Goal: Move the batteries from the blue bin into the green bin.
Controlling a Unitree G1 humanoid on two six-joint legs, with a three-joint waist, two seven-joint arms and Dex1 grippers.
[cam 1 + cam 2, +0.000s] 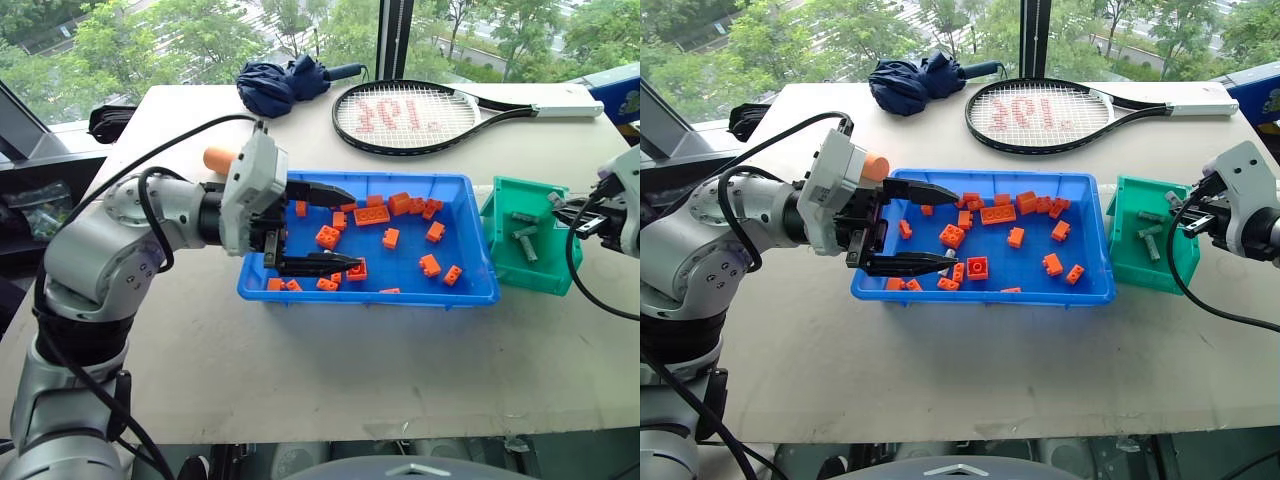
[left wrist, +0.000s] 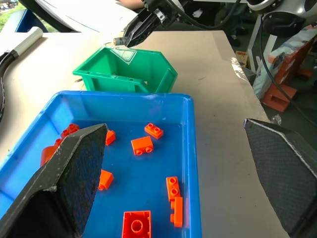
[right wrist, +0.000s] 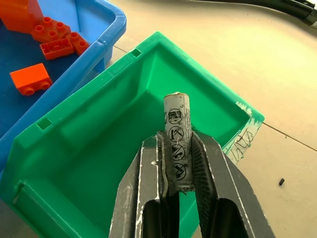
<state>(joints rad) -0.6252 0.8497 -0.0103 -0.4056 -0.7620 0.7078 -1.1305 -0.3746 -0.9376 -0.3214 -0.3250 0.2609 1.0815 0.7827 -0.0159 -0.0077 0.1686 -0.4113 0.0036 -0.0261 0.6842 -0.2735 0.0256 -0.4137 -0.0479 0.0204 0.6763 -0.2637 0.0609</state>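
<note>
The right gripper (image 3: pixel 174 171) pinches one battery (image 3: pixel 176 144) between its fingers, above the open top of the green bin (image 1: pixel 527 247), which stands on the table (image 1: pixel 330 360) just beside the blue bin (image 1: pixel 470 290). Three more batteries (image 1: pixel 522 232) lie inside the green bin. The left gripper (image 1: pixel 320 228) is spread wide over the blue bin's near-left end, above orange bricks (image 1: pixel 327 237).

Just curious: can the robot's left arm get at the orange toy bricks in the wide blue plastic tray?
Probably yes: the left gripper hangs open over the tray's left end, bricks just beneath, nothing between.
</note>
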